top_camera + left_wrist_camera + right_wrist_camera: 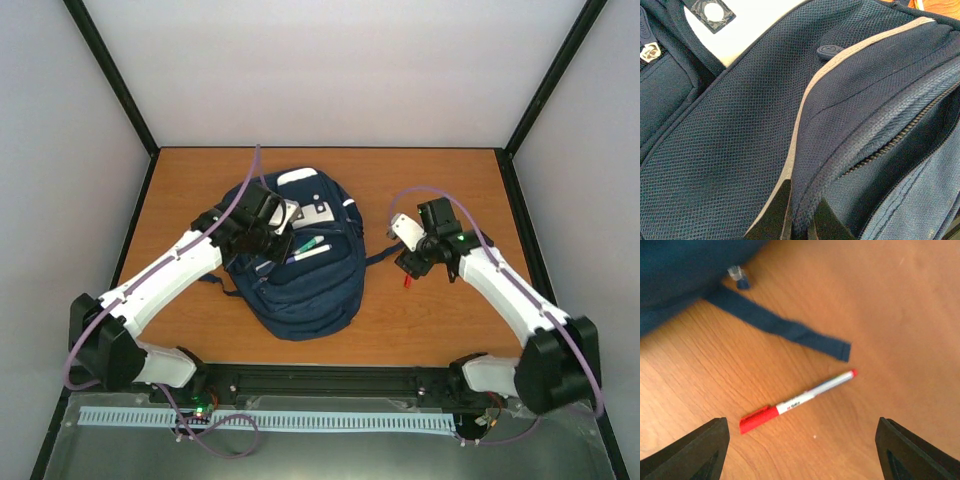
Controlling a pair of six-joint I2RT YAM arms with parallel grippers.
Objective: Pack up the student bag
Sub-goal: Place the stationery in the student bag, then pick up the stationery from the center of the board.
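The student bag (300, 285), a navy backpack, lies in the middle of the table with its front pocket gaping. Two pens (308, 250) poke out of that pocket. My left gripper (270, 232) sits at the bag's upper left. In the left wrist view it (802, 222) is shut on the folded zipper edge (840, 150) of the bag beside a grey reflective stripe (800, 125). My right gripper (410, 268) hovers to the right of the bag. In the right wrist view it (801, 432) is open, with a red-capped pen (795, 402) lying on the wood just ahead of its fingers.
A loose navy strap (785, 330) of the bag trails across the wooden table (440, 190) toward the red-capped pen (406, 282). Black frame posts and white walls enclose the table. The arm bases and a rail (330, 382) run along the near edge.
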